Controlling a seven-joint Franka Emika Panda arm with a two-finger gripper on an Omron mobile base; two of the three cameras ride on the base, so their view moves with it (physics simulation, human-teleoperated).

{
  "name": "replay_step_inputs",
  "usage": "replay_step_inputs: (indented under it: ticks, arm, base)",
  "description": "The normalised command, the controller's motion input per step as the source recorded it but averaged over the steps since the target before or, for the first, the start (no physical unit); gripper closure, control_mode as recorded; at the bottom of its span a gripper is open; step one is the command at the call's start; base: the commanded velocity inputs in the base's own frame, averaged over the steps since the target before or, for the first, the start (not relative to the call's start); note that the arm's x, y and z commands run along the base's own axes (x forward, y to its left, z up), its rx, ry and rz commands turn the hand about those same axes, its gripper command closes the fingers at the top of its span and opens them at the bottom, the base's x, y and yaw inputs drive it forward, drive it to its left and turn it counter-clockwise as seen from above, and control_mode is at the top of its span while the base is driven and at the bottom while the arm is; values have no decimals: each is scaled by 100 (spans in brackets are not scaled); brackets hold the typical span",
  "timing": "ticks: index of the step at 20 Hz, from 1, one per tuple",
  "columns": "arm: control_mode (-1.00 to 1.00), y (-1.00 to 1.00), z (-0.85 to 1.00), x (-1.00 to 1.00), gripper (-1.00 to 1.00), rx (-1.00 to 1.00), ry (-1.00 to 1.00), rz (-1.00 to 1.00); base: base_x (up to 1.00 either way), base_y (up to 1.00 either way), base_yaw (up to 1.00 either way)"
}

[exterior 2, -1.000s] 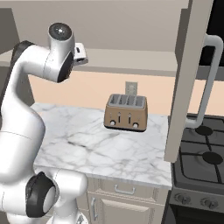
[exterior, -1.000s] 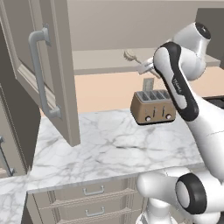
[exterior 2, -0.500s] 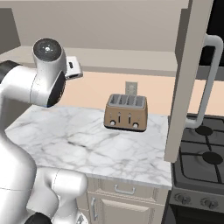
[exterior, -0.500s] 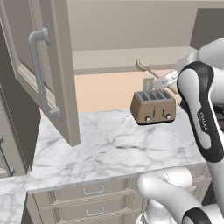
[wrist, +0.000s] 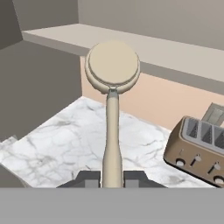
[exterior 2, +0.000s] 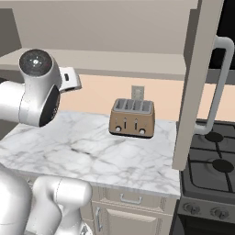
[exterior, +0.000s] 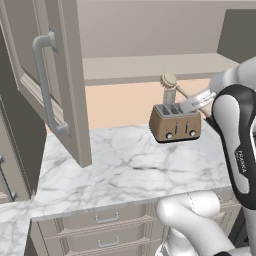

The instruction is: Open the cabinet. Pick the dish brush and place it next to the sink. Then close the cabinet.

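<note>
I have the dish brush (wrist: 112, 105) clamped by its thin handle between the jaws, which are closed on it just above the fingertips (wrist: 87, 178) in the hand view. Its round beige head stands up and away from the hand, clear of everything around it. In the left base view the dish brush (exterior: 168, 80) hangs in the air in front of the toaster (exterior: 175, 122) and higher than it, not touching it, with the peach back wall (exterior: 125, 105) behind.

The gripper (wrist: 111, 178) sits well above the marble tabletop (exterior: 125, 170). That tabletop is broad and bare to the left of the toaster, so I see plenty of open surface there, running up to its front edge over the drawer fronts (exterior: 107, 218).

The cabinet (exterior: 50, 75) is open: its left door swings out over the tabletop's left part, its lower corner hanging well above the marble, the silver bar handle (exterior: 46, 82) facing me. In the right base view the other door (exterior 2: 195, 82) stands edge-on between the toaster (exterior 2: 132, 118) and the stove (exterior 2: 211, 160), overhanging the tabletop's right edge. The room between the two doors is wide, with the toaster standing nearer the right door.
</note>
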Motion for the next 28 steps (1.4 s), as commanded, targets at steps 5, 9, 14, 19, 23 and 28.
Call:
replay_step_inputs:
  ticks: [5, 9, 14, 19, 23, 28]
  arm:
    - [-100, 0, 0, -7, 100, 0, 0, -1]
    - [-100, 0, 0, 0, 100, 0, 0, 0]
    - [-100, 0, 0, 0, 100, 0, 0, 0]
    - [100, 0, 0, 0, 100, 0, 0, 0]
    - [100, 0, 0, 0, 100, 0, 0, 0]
    - [100, 0, 0, 0, 100, 0, 0, 0]
  base:
    - [0, 0, 0]
    - [0, 0, 0]
    - [0, 0, 0]
    - [0, 0, 0]
    - [-53, -1, -5]
    - [-100, 0, -10]
